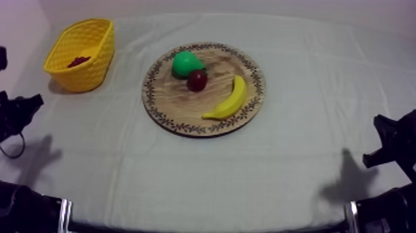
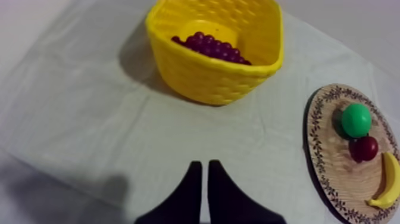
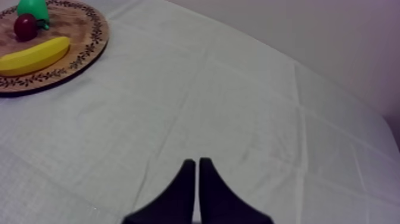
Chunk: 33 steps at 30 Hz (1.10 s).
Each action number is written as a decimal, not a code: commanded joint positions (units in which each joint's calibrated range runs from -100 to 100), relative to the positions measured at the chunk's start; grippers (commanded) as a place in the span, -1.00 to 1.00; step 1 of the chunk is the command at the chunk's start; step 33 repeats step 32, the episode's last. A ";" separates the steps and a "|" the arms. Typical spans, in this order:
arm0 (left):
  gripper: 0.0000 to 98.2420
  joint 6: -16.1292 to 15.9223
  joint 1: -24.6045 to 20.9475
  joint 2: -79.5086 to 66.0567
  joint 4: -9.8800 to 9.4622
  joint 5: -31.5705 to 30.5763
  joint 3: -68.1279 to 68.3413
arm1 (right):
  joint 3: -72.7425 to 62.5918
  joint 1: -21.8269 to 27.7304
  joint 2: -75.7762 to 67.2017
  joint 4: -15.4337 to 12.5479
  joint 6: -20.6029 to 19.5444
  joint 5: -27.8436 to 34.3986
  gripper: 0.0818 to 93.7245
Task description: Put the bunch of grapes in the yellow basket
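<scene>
Bunch of grapes (image 2: 211, 46) lies inside the yellow basket (image 2: 214, 80), well apart from the wooden board (image 1: 179, 108), beyond its pear side. Task looks done. Pear (image 1: 186, 63), small red fruit (image 1: 197, 80) and banana (image 1: 228, 102) sit on the board, not wanted. My left gripper (image 2: 202, 165) has its fingers together on nothing, off the board's basket side. My right gripper (image 3: 194, 162) is the same, off its banana side. Both pulled back, I judge, since nothing is left to carry.

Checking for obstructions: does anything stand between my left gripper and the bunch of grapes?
Only the near wall of the yellow basket: the bunch of grapes lies inside. Bare cloth runs from the left gripper to the basket.
</scene>
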 commanded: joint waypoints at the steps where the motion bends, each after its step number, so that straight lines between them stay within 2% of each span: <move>1: -0.99 1.36 0.10 -10.23 -0.33 0.64 6.27 | 0.00 -0.01 0.00 -0.01 0.00 -0.01 -0.99; 6: -1.00 3.99 1.29 -17.89 -1.04 2.84 9.62 | 0.00 -0.01 0.00 -0.01 0.00 -0.01 -0.99; 13: -1.00 0.02 1.43 -24.58 1.33 3.09 11.27 | 0.00 -0.01 0.00 -0.01 0.00 -0.01 -0.99; 24: -1.00 0.10 0.65 -32.24 2.49 4.02 11.52 | 0.00 -0.01 0.00 -0.01 0.00 -0.01 -0.99; 33: -1.00 -0.05 -0.38 -33.96 3.25 2.02 12.92 | 0.00 -0.01 0.00 -0.01 0.00 -0.01 -0.99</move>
